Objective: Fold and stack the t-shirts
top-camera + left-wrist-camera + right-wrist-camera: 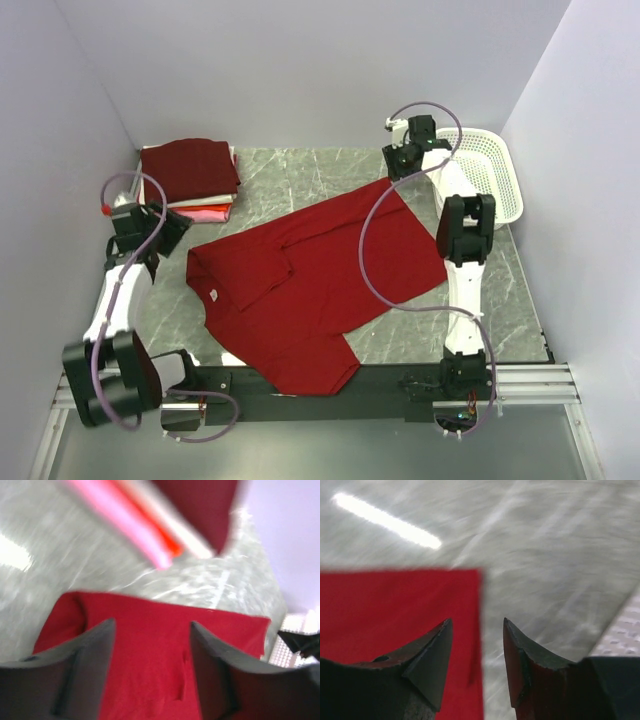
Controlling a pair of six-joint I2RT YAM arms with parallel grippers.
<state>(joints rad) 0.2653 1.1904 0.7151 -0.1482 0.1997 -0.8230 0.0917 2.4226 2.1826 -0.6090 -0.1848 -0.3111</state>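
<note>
Now your left gripper [152, 626] and right gripper [476, 625] both hang open-jawed, empty, over the red t-shirt [300, 290]. It's limp, light cloth, so pinch hem corners.

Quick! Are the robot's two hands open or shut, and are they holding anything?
Left gripper: open, holding nothing, above the red t-shirt.
Right gripper: open, holding nothing, over the shirt's edge.
</note>
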